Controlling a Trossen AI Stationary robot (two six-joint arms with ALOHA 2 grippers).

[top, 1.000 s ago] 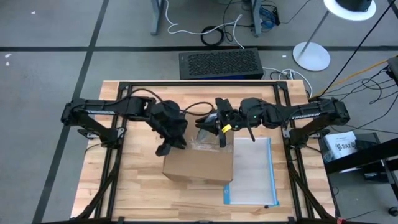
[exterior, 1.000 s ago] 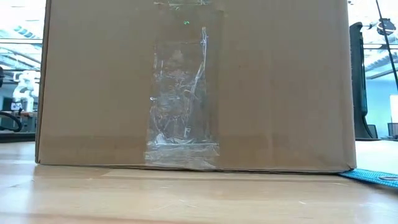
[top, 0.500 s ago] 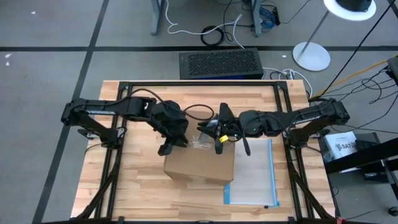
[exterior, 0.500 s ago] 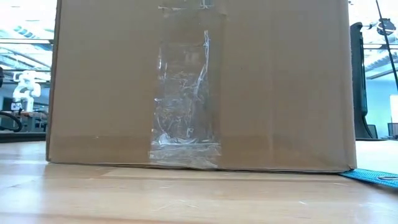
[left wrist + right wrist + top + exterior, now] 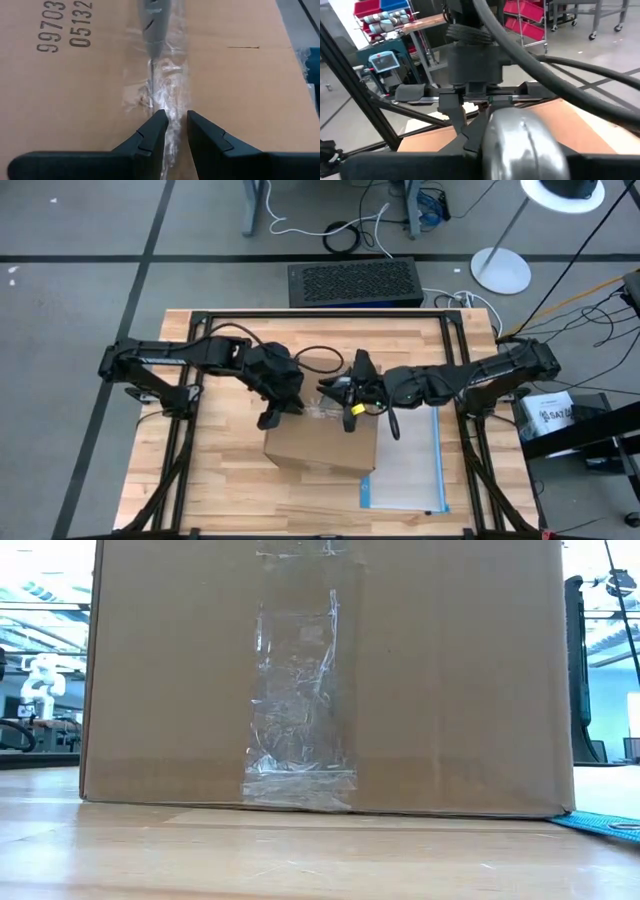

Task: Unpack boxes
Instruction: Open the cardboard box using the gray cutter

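A brown cardboard box stands on the wooden table and fills the low view. Clear tape runs along its top seam, and another strip runs down its near side. My left gripper hangs over the left end of the box's top seam, its fingers nearly shut over the crinkled tape. My right gripper is above the box top by the seam, shut on a silvery tool with a yellow mark. The tool's grey tip lies on the seam. My left gripper has the crumpled clear tape of the top seam between its two fingertips, coming slanting down from the table's left. The tape stays stuck along the box top ahead of the fingers. My right gripper holds the silvery tool by its rounded body, coming nearly level from the table's right. The fingers themselves show beside the tool. Its grey tip rests along the taped seam of the box top.
A clear plastic pouch with a blue edge lies flat on the table right of the box, its edge showing in the low view. Beyond the table's far edge a black grille-topped unit, cables and a lamp base stand on the floor.
My right gripper has swung toward the table's near edge and a little toward the left with the tool, its wrist turning, and now stands over the box top by the seam. The box's left end has shifted a little while its right corner stayed put.
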